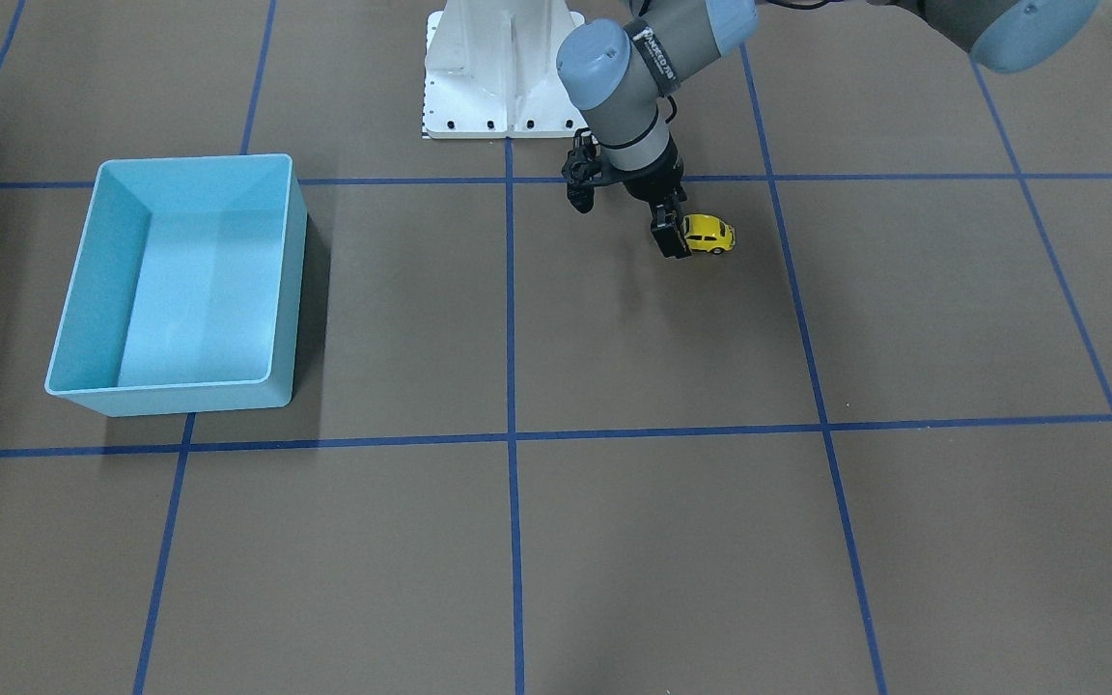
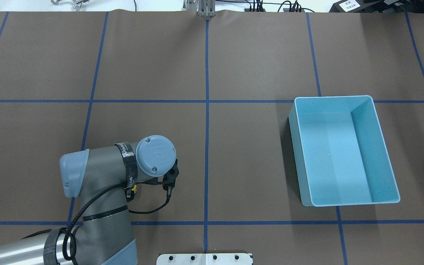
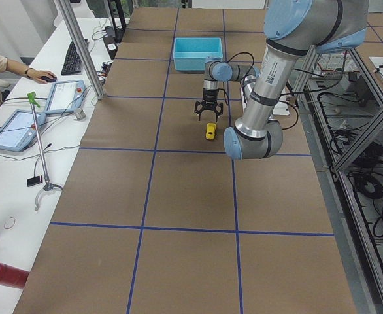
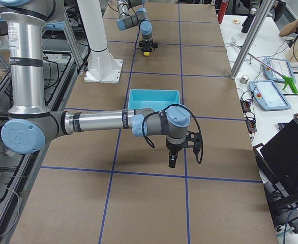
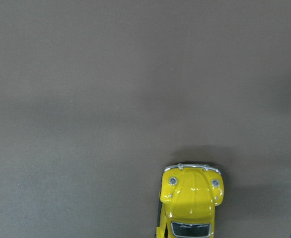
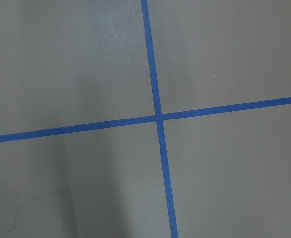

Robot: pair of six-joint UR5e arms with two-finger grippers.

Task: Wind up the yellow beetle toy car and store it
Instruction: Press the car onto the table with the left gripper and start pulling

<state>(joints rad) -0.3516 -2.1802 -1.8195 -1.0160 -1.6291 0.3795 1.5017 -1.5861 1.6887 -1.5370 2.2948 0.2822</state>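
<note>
Left gripper [image 1: 625, 228] hangs low over the brown table [image 1: 614, 338] with its two black fingers spread wide and nothing between them. The yellow beetle toy car [image 1: 708, 234] stands on its wheels on the table, well apart from the light blue bin [image 1: 160, 388], off toward the robot's left of the bin and a little nearer the robot's base than the bin is. In the front-facing view the car sits just beside one of the left gripper's fingers [image 1: 669, 235], on the side of that finger away from the bin; whether they touch is not clear. The left wrist camera looks straight down on the car's rounded hood, headlights and windshield at the bottom of its view. The bin sits upright on the table. Right gripper [image 4: 171, 163] shows only in the side view, pointing down at the table beyond the bin's far side from the robot, and whether it is spread or closed cannot be told. Its wrist camera sees only a crossing of blue tape lines.
</note>
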